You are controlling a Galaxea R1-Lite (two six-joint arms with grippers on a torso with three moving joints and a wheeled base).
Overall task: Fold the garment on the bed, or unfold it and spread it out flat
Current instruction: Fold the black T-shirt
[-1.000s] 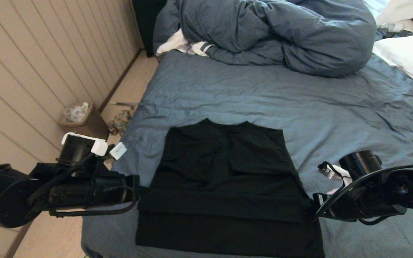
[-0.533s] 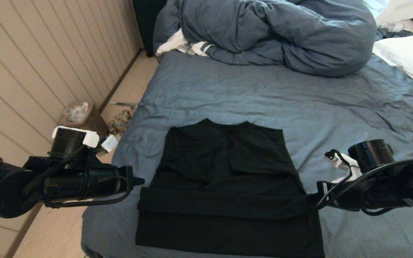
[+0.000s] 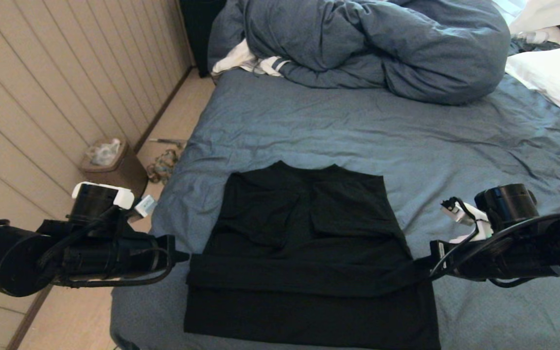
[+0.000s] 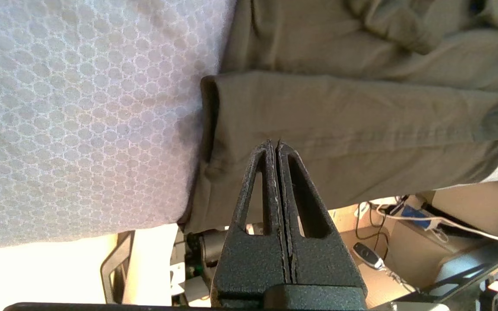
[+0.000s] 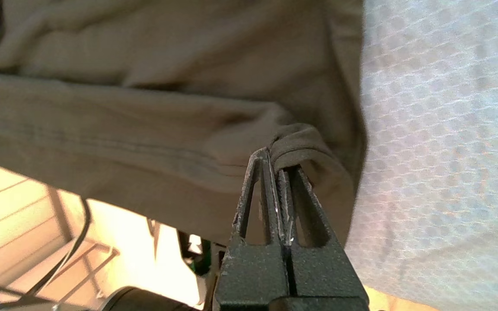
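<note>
The black T-shirt (image 3: 309,257), sleeves tucked in, lies flat at the near end of the bed (image 3: 358,126). The right gripper (image 3: 426,271) is clenched on its right edge fold; the left gripper (image 3: 183,256), clenched empty, sits just off its left edge. The bottom-up fold seems underway. Next, the left gripper likely must regrasp its side.

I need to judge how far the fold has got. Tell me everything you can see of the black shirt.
The garment is a plain black T-shirt of thin soft fabric, lying on the blue-grey bed near its front edge. Sleeves are tucked in and a band is folded across its lower part. The right tool is shut on that band's edge; the shut left tool holds nothing.
</note>
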